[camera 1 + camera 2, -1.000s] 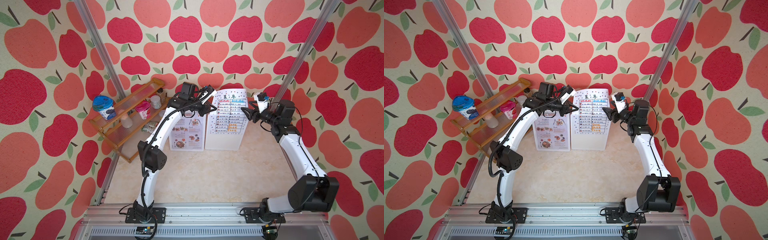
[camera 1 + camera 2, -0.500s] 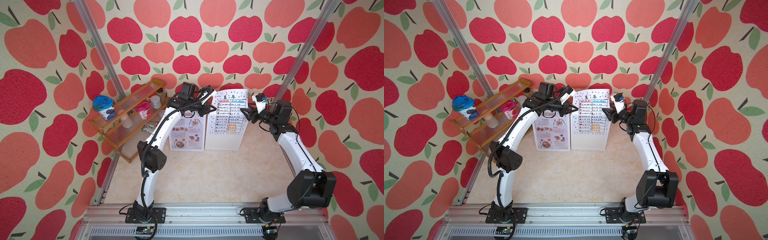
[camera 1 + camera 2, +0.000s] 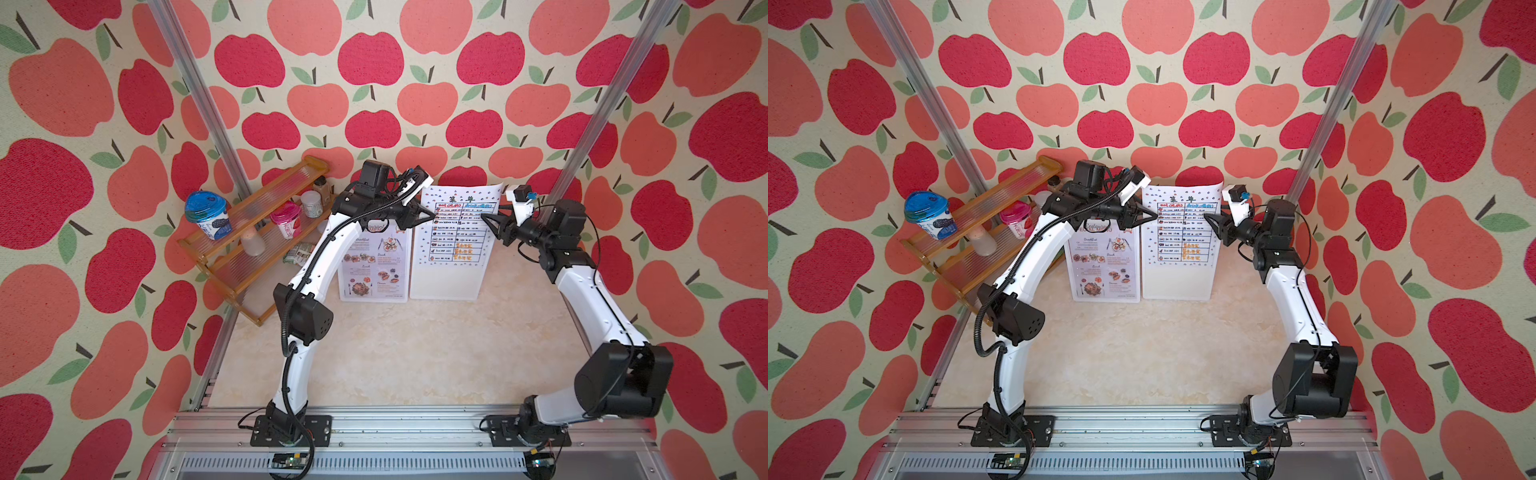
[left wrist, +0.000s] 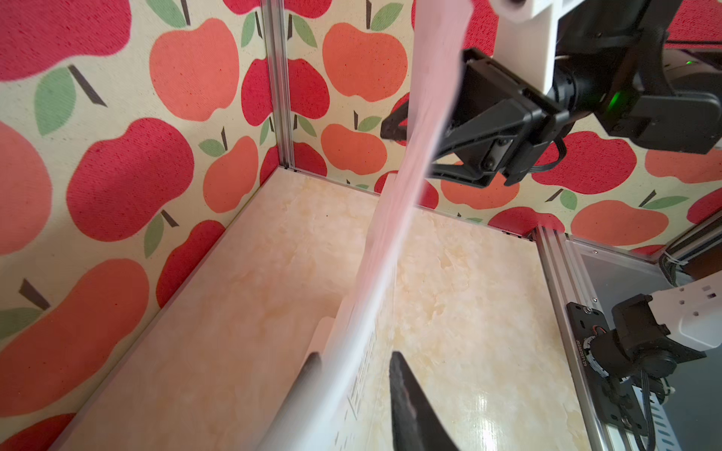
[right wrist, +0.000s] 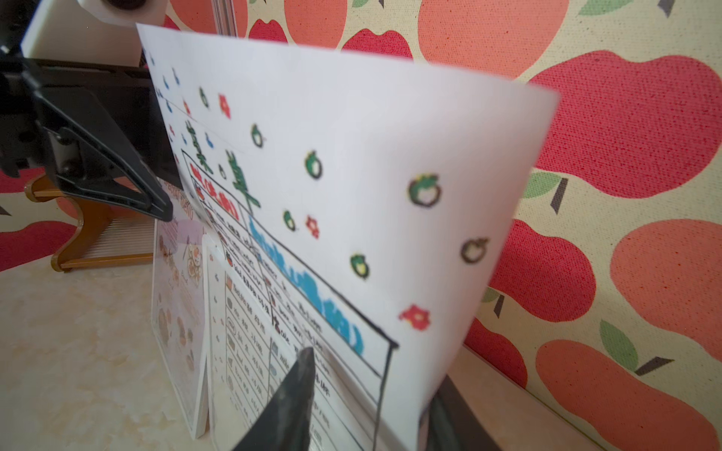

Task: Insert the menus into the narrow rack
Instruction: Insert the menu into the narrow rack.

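Table menu [image 3: 457,220] stands upright in the white rack [image 3: 444,293] by the back wall, beside the photo menu [image 3: 374,266], upper part free. Left gripper [image 3: 431,215] and right gripper [image 3: 487,221] straddle its opposite side edges, jaws apart.

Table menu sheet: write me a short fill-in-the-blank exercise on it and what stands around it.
1. The white paper sheet with a black-lined table has a heading in ___ ink.
2. The left gripper has its jaws ___, that sheet between them.
3. The right gripper straddles the sheet's edge on the robot's ___ side.
4. On the amber ribbed tiered shelf, the white cup farthest from that sheet has a ___ lid.
Missing words: green; open; right; blue.
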Robot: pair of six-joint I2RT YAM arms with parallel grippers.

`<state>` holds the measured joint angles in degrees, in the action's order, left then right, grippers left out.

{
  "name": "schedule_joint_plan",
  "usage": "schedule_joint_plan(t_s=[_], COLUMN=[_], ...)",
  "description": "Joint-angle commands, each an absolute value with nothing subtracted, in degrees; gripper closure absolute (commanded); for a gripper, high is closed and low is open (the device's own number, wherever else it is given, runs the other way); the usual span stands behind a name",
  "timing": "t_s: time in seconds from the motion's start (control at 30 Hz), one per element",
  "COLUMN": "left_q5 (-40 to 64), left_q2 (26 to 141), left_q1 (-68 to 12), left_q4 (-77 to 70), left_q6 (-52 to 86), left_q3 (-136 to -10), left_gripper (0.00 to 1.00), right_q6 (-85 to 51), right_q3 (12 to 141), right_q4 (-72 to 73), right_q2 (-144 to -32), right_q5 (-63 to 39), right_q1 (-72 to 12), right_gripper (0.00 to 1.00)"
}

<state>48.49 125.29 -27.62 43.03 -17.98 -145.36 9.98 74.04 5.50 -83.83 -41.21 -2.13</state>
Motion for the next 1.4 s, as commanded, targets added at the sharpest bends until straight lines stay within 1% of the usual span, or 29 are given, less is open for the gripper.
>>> schedule_joint_plan(t_s=[0.0, 0.1, 0.17, 0.23, 0.37, 0.43, 0.5, 0.83, 1.03, 1.17, 1.27, 1.33, 1.37], left_q5=[48.5, 49.4, 49.9, 50.1, 50.7, 50.8, 51.1, 51.5, 52.0, 52.0, 51.9, 51.8, 51.8], left_q2=[127.0, 128.0, 128.3, 128.5, 129.3, 129.5, 129.8, 129.4, 129.2, 129.1, 128.9, 128.9, 128.8], left_q1=[-26.9, -26.4, -26.2, -26.2, -26.2, -26.2, -26.2, -26.3, -26.8, -27.5, -27.7, -27.8, -27.8], left_q4=[41.4, 40.3, 39.4, 39.1, 38.8, 39.0, 39.1, 40.3, 40.8, 41.7, 42.1, 42.5, 42.5], left_q6=[-18.4, -17.3, -16.7, -16.6, -16.2, -16.1, -16.0, -16.1, -16.3, -17.1, -17.3, -17.4, -17.4], left_q3=[-150.0, -152.0, -152.4, -152.3, -152.4, -152.4, -152.4, -152.2, -152.1, -152.1, -152.0, -151.9, -151.9], left_gripper=[0.65, 0.64, 0.66, 0.72, 0.89, 0.96, 1.0, 1.0, 1.0, 1.0, 1.0, 1.0, 1.0], right_q6=[9.4, 9.5, 9.5, 9.2, 9.2, 9.2, 9.5, 10.1, 10.9, 11.3, 13.4, 14.6, 14.8], right_q3=[73.2, 73.2, 73.3, 73.5, 73.7, 73.6, 73.5, 73.4, 72.9, 72.2, 73.3, 73.9, 74.2], right_q4=[6.3, 6.0, 6.1, 6.2, 6.2, 6.1, 5.9, 5.3, 4.1, 3.9, 1.0, 0.4, 0.3], right_q2=[-81.9, -82.0, -81.8, -81.6, -81.4, -81.3, -81.1, -80.5, -79.4, -77.8, -76.5, -75.5, -75.1], right_q5=[-41.5, -41.6, -41.5, -41.5, -41.1, -41.0, -40.7, -39.9, -37.7, -33.9, -27.8, -22.6, -20.0], right_q1=[-2.2, -2.3, -2.3, -2.4, -2.5, -2.7, -2.8, -3.0, -3.1, -3.9, -6.3, -8.5, -9.6], right_gripper=[0.56, 0.56, 0.56, 0.56, 0.54, 0.52, 0.51, 0.49, 0.48, 0.45, 0.39, 0.35, 0.3])
